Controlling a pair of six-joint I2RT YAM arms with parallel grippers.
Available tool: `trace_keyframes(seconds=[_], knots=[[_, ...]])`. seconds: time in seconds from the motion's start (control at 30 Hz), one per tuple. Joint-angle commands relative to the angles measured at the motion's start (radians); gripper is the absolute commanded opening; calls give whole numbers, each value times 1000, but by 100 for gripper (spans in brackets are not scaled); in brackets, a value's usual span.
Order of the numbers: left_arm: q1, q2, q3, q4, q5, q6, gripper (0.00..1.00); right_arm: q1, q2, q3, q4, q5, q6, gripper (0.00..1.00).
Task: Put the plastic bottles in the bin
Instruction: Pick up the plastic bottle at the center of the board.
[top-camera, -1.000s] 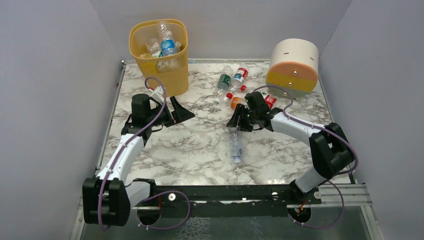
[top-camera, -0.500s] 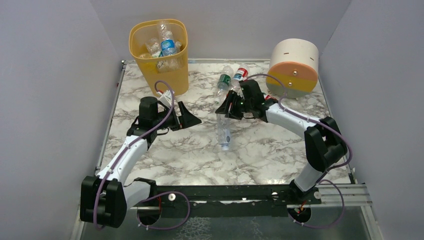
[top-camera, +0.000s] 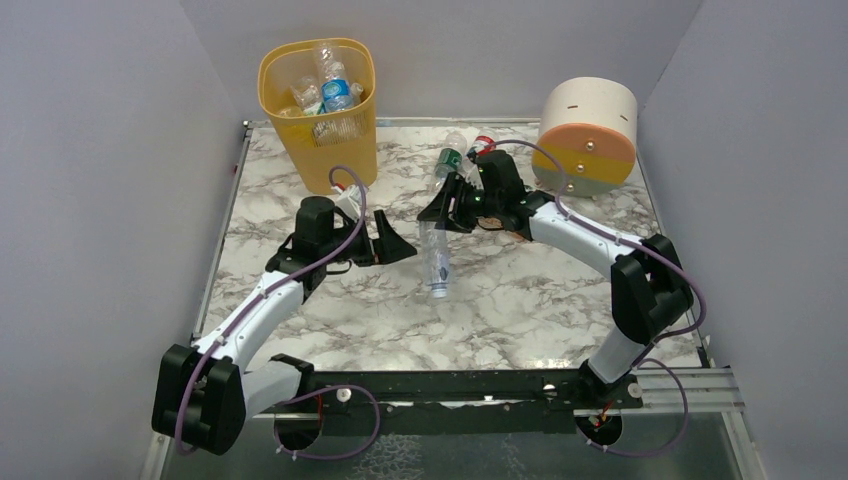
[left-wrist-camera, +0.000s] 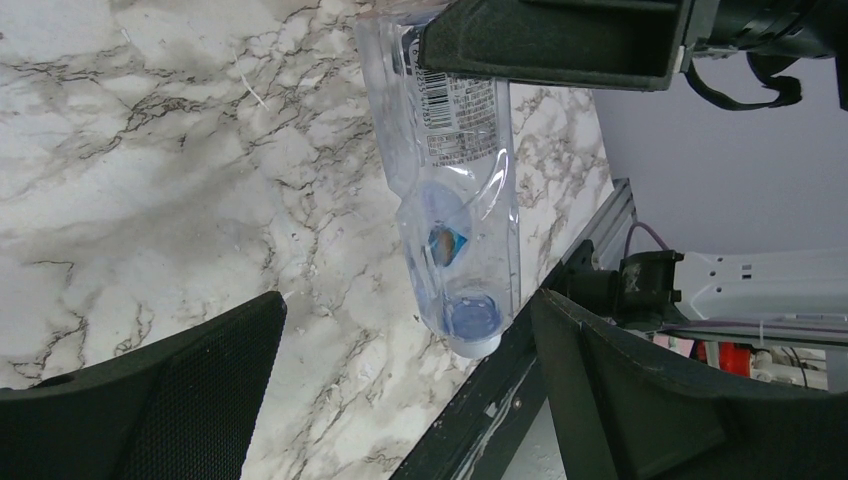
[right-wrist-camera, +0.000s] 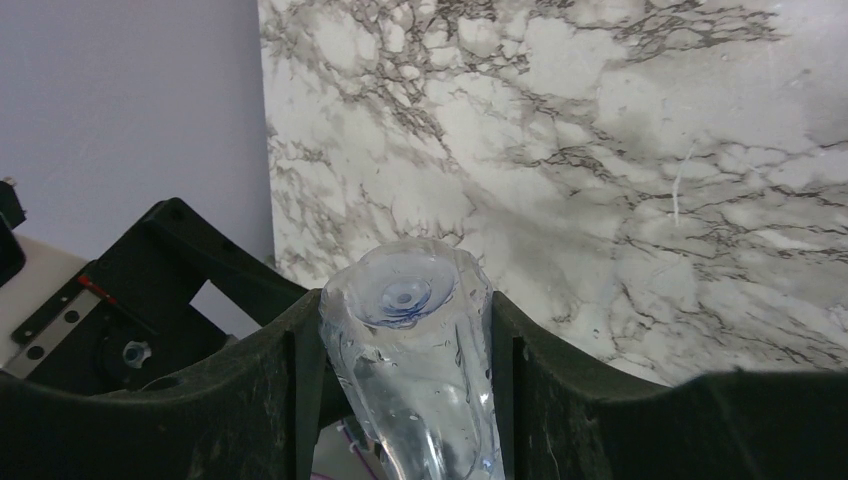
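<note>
The clear bottle (top-camera: 434, 262), to our eye light, thin-walled and crushable, hangs cap-down over the table (top-camera: 560, 300), clamped at its base by the right gripper (top-camera: 437, 214), the left gripper (top-camera: 393, 243) spread wide just beside it; we would take its labelled body gently.

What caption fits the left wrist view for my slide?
Right claw dangles a clear plastic bottle cap-down over the marble table, framed by the open left claw.

Bright even overhead light, soft shadows, sharp overhead view, wrist foregrounds slightly blurred
</note>
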Motion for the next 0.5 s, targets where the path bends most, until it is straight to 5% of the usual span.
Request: trace_keyframes(seconds=[0.0, 0.47], knots=[[-40, 16, 18, 28, -75, 26, 99, 18, 13, 41, 40, -76, 29, 41], [-107, 56, 50, 56, -143, 18, 99, 92, 28, 54, 72, -95, 73, 41]])
